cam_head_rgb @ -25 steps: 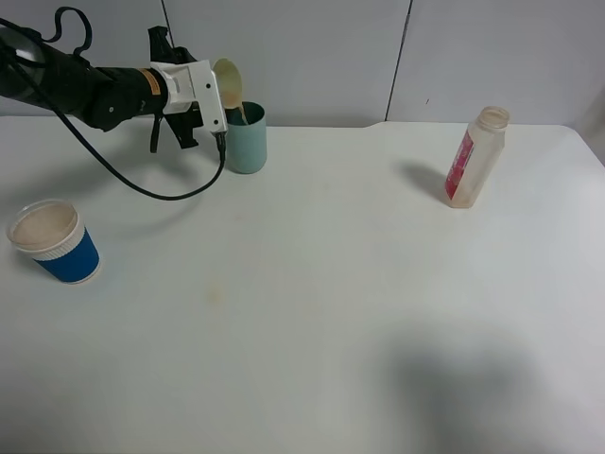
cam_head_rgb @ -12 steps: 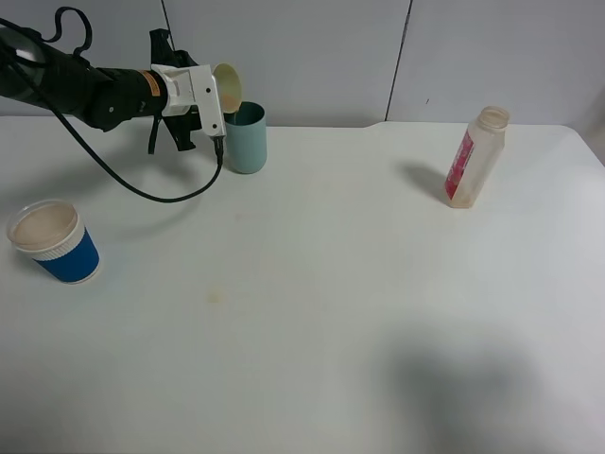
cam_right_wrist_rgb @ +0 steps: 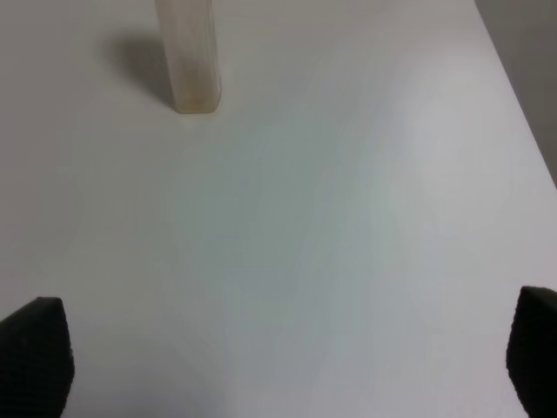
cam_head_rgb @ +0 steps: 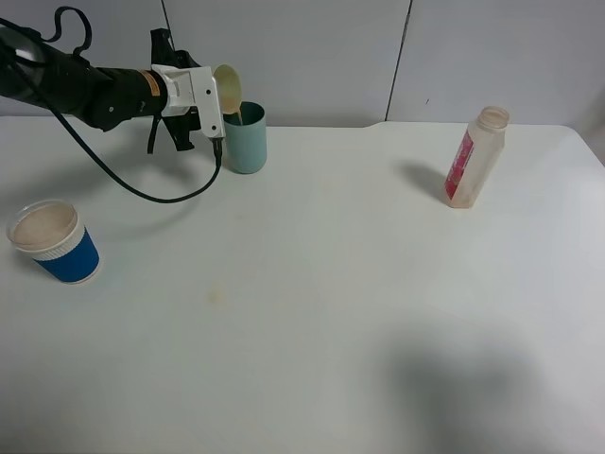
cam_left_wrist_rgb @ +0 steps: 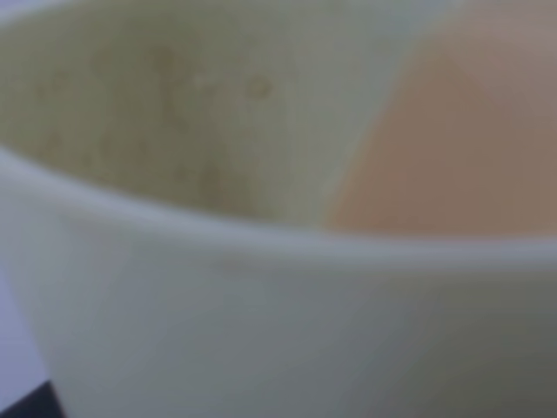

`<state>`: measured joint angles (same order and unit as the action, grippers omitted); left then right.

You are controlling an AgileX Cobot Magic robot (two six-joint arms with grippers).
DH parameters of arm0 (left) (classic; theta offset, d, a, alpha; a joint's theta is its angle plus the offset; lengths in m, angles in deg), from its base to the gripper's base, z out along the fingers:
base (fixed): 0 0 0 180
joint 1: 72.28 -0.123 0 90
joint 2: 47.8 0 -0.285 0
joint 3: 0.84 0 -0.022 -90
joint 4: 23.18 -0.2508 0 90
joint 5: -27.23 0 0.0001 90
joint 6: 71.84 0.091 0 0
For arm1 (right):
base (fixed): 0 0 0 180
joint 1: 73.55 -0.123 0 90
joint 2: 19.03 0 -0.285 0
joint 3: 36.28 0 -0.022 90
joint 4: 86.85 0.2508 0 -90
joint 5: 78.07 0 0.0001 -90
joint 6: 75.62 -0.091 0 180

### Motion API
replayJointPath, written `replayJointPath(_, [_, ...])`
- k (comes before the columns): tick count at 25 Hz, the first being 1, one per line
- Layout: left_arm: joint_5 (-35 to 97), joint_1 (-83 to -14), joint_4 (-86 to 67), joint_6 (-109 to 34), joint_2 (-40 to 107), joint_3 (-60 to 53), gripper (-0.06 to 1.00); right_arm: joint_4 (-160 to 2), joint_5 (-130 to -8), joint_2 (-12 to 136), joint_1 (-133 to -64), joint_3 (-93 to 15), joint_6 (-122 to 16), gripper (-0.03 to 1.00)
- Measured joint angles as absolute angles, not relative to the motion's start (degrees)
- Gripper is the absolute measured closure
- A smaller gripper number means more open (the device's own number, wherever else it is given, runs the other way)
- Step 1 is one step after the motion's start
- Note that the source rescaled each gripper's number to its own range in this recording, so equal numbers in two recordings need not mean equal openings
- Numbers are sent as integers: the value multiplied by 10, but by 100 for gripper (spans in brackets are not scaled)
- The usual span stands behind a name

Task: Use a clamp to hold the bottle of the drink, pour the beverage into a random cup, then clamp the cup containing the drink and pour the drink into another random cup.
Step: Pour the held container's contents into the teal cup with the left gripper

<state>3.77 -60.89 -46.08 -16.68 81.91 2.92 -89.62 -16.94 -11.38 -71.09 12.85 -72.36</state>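
My left gripper (cam_head_rgb: 210, 90) is shut on a small pale cup (cam_head_rgb: 228, 85), tipped on its side with its mouth over the teal cup (cam_head_rgb: 246, 140) at the back left. A thin stream runs from it into the teal cup. The left wrist view is filled by the pale cup (cam_left_wrist_rgb: 218, 305) with pinkish-brown drink (cam_left_wrist_rgb: 452, 139) inside. The bottle (cam_head_rgb: 475, 157), clear with a red label and no cap, stands at the back right. In the right wrist view my right gripper (cam_right_wrist_rgb: 283, 357) is open above bare table, well short of the bottle (cam_right_wrist_rgb: 187, 52).
A blue-and-white paper cup (cam_head_rgb: 57, 242) holding pale drink stands near the left edge. The left arm's black cable (cam_head_rgb: 142, 189) hangs down to the table beside the teal cup. The white table (cam_head_rgb: 312, 312) meets a grey wall behind.
The left gripper and the pale cup turned a little over the teal cup. The bottle, the blue cup and the right gripper have not moved.
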Motion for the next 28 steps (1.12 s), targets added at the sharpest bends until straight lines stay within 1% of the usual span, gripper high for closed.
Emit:
replayJointPath(11, [42, -609, -461, -157, 814, 29, 91, -896, -169, -114, -711, 129, -724, -3])
replayJointPath(17, [75, -609, -454, -156, 813, -13, 91, -896, -169, -114, -711, 129, -724, -3])
replayJointPath(28, [98, -609, -449, -143, 810, -21, 91, -896, -169, -114, -711, 129, -724, -3])
